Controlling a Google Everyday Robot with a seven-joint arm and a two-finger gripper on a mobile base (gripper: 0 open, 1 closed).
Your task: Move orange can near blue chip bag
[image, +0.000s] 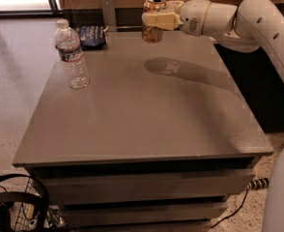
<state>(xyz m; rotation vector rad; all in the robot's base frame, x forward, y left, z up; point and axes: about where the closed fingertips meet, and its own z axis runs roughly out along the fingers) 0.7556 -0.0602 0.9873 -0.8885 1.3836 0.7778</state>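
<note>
The orange can (154, 5) is held upright in the air above the far middle of the grey table (147, 120). My gripper (157, 19) is shut on the orange can, its cream fingers (162, 20) wrapped around the can's middle. The arm reaches in from the right. The blue chip bag (91, 36) lies at the table's far left corner, partly behind the water bottle. The can is to the right of the bag, well apart from it. The can and arm cast a shadow on the table below.
A clear plastic water bottle (72, 56) stands upright near the table's left edge, just in front of the bag. A wooden wall panel runs behind the table. Wire gear and cables (16, 209) sit on the floor at the lower left.
</note>
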